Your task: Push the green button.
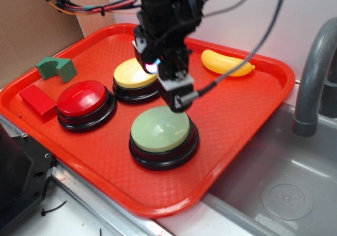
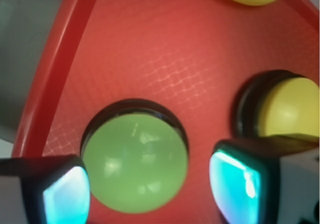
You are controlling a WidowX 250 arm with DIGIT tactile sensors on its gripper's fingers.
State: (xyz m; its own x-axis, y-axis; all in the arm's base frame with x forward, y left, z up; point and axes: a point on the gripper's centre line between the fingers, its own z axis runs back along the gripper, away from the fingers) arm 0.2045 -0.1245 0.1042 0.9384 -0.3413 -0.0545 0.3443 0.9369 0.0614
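Note:
The green button (image 1: 159, 130) is a pale sage dome on a black base, standing near the front of the red tray (image 1: 247, 96). My gripper (image 1: 177, 100) hangs just above the button's far edge. In the wrist view the green button (image 2: 135, 161) fills the gap between my two glowing cyan pads (image 2: 235, 184), and the gripper (image 2: 150, 189) stands open with nothing held. I cannot tell whether the fingertips touch the dome.
A yellow dome button (image 1: 134, 74) sits behind the green one and a red dome button (image 1: 82, 99) to its left. A dark-green arch block (image 1: 56, 67), a red block (image 1: 38, 99) and a yellow banana (image 1: 227, 62) lie on the tray. A grey sink (image 1: 284, 183) with faucet (image 1: 314, 72) is at right.

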